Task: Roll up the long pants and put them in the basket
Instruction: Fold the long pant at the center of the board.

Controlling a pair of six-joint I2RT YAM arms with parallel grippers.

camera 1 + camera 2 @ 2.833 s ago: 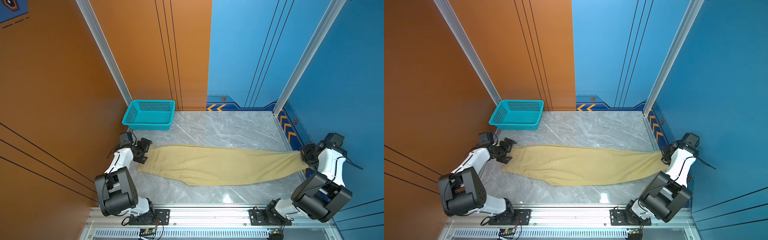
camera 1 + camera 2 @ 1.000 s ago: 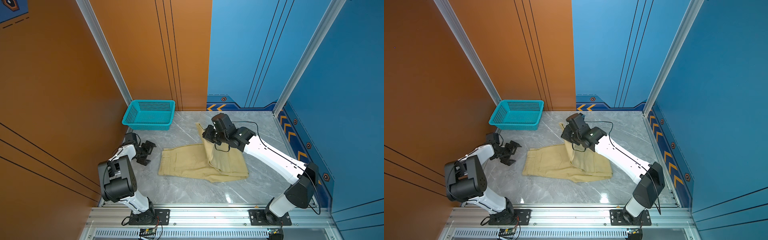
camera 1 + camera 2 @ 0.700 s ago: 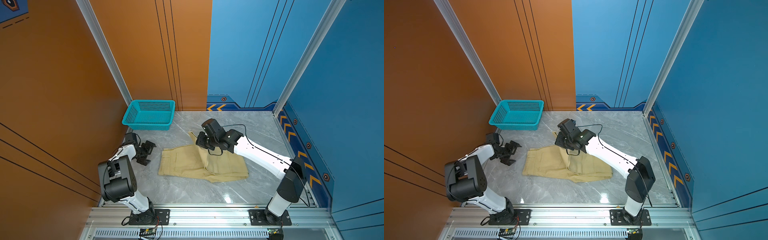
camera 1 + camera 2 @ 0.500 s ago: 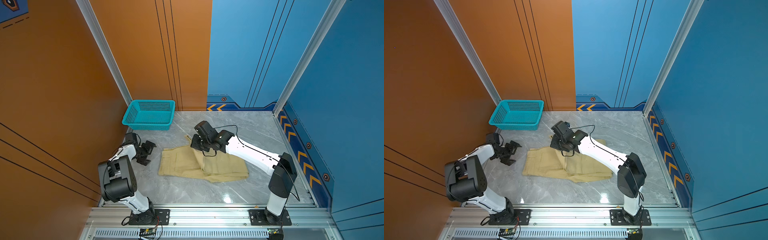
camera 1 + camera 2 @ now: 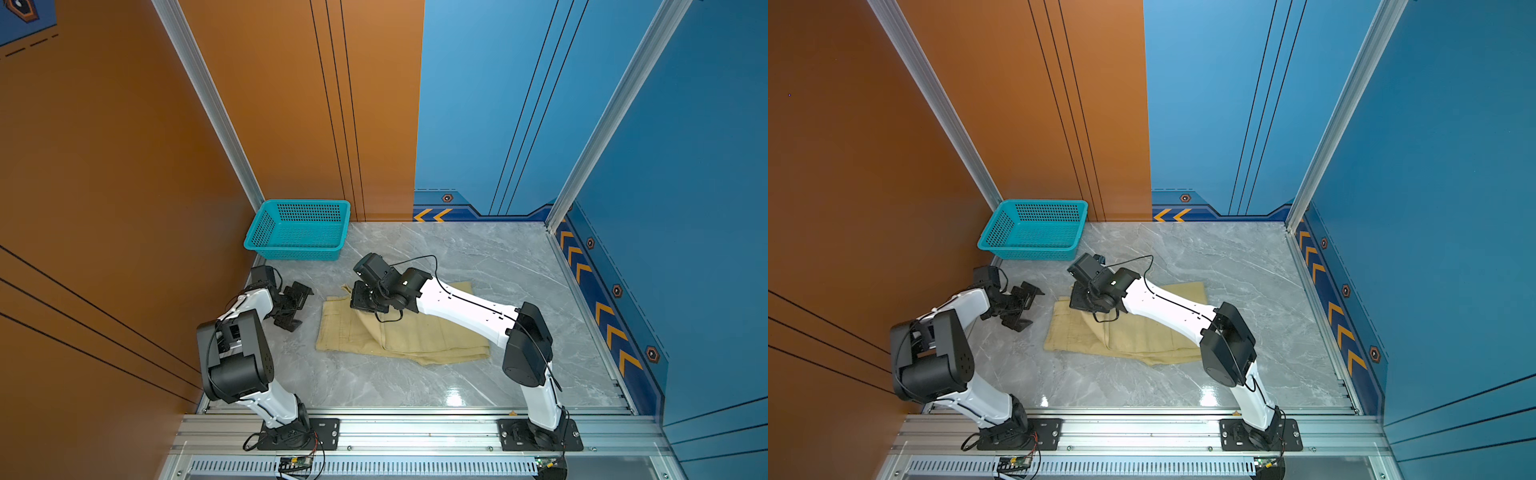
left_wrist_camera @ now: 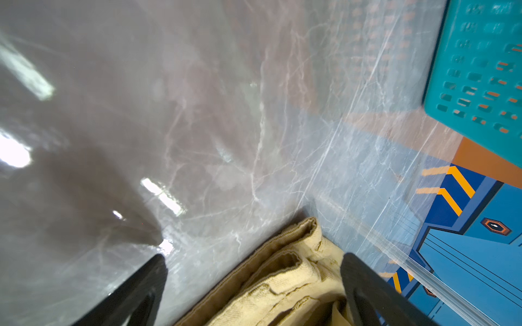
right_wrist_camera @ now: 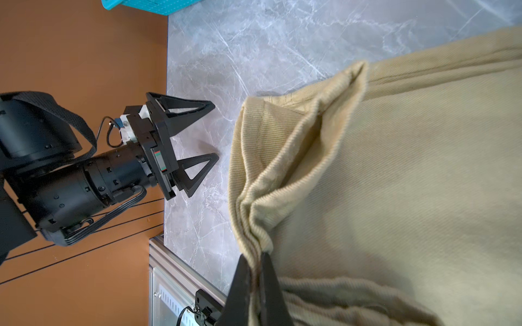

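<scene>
Only a thin pinch of edge is held, so the folded layer could be dropped or dragged askew if pulled against its own weight (the cloth looks slack). The long pants (image 5: pixel 407 336) are laid doubled over at the centre of the table (image 5: pixel 498 257). The right gripper (image 7: pixel 255 258) is clamped on their edge, arm stretched well above the table toward 10 o'clock; the left gripper (image 5: pixel 302 309), spread wide and empty, is held at their 9 o'clock.

Bright light glares off the marble floor (image 6: pixel 226 113); left wrist view blurred.
</scene>
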